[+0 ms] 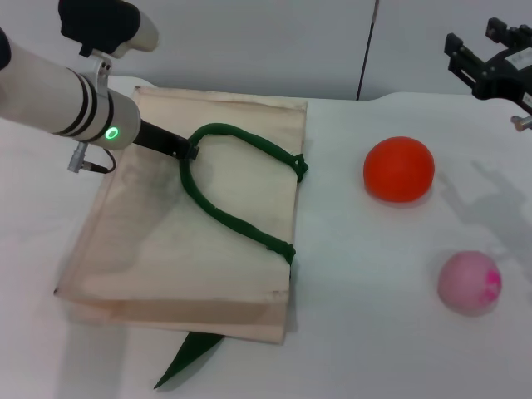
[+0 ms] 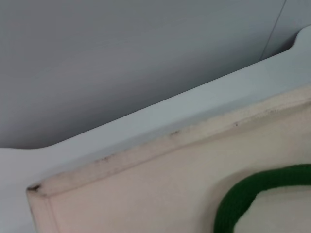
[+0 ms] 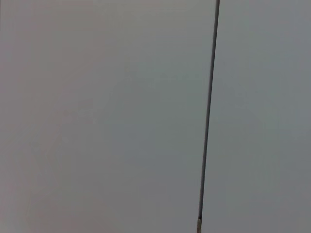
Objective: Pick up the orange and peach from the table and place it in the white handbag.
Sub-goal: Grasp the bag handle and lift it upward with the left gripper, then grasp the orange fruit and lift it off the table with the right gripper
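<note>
Two fruits lie on the right half of the white table (image 1: pixel 349 349), well apart from each other: the orange (image 1: pixel 399 169) farther from the robot, the peach (image 1: pixel 470 282) nearer and more to the right, its magenta patch turned toward the right edge. Bare tabletop surrounds both balls on every side.

On the left, the white handbag (image 1: pixel 166 258) lies flat, its long axis running from the near edge toward the back wall, slightly skewed, with the mouth side facing right toward the fruits. One dark green handle (image 1: pixel 237 223) loops across the top panel; a green strap (image 1: pixel 187 359) pokes out beneath the near edge.

From the upper left, the left arm slants down over the bag, and the left gripper (image 1: pixel 188 152) is closing on that handle at the top of the loop. High at the right edge, above the table, hangs the right gripper (image 1: pixel 490 66); its fingers are spread partly open.
</note>
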